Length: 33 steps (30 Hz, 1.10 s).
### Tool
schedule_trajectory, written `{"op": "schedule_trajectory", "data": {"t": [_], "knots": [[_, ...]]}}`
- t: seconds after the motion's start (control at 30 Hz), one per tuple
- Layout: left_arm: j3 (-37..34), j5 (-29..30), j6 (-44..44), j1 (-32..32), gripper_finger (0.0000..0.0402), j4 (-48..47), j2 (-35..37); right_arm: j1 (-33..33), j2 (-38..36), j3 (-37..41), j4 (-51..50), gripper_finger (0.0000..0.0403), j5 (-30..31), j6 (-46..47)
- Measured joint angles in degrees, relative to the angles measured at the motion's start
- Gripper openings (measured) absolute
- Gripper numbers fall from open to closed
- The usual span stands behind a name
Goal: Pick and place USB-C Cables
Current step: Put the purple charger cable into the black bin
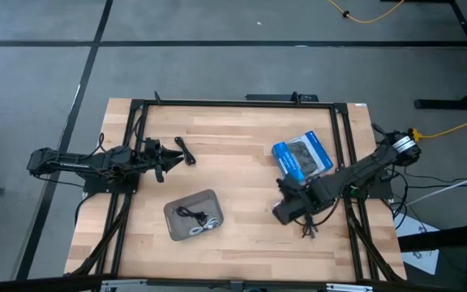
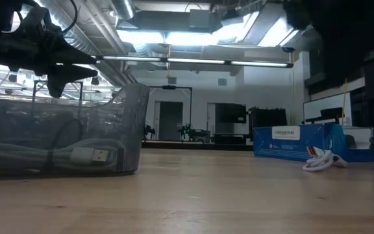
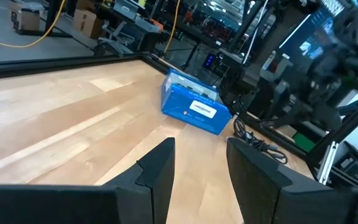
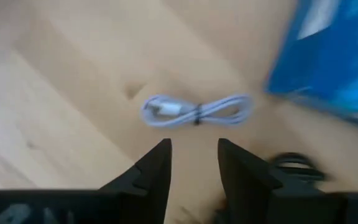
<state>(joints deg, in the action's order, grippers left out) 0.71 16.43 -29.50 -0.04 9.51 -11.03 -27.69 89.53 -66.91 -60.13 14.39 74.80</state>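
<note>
My right gripper (image 4: 194, 160) is open and hovers over a white bundled USB-C cable (image 4: 197, 111) that lies flat on the wood next to the blue packet (image 4: 334, 56); the fingers stand short of it. In the high view this gripper (image 1: 286, 212) covers that cable. A black cable (image 1: 310, 229) lies just near of it. My left gripper (image 1: 163, 165) is open and empty (image 3: 197, 168), with another black cable (image 1: 185, 152) on the table close beside it. The grey tray (image 1: 175, 227) holds a black cable (image 1: 189, 213) and a white cable (image 1: 207, 226).
The blue packet (image 1: 302, 158) lies flat at the table's far right, just beyond my right gripper. A black frame (image 1: 233, 103) runs around the tabletop. Bare wood stretches between the tray and my right arm. In the low view the tray wall (image 2: 128, 130) stands at the left.
</note>
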Motion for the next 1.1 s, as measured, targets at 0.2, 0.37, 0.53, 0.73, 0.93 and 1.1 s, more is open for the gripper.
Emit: {"op": "schedule_trajectory", "data": {"t": [0.2,0.37,0.53,0.73,0.93,1.1], "knots": [[0.0,0.0,0.0,0.0,0.0140,0.0,0.0,-0.4,-0.2,12.4,13.7,0.0134,-5.5,-0.2],[0.0,0.0,0.0,0.0,0.0140,0.0,0.0,-0.2,-0.2,13.7,15.9,0.0134,-5.5,-3.0],[0.0,0.0,0.0,0.0,0.0140,0.0,0.0,-0.2,-0.2,12.3,16.2,0.0134,-5.2,-22.2],[0.0,0.0,0.0,0.0,0.0140,0.0,0.0,1.4,0.9,12.9,17.6,0.0134,-3.6,-37.8],[0.0,0.0,0.1,0.0,0.0140,-0.1,0.0,4.9,4.2,12.9,17.5,0.0134,-3.8,-48.0],[0.0,0.0,0.1,0.0,0.0140,-0.2,0.0,6.5,7.8,12.9,17.5,0.0134,-6.7,-56.3]]}}
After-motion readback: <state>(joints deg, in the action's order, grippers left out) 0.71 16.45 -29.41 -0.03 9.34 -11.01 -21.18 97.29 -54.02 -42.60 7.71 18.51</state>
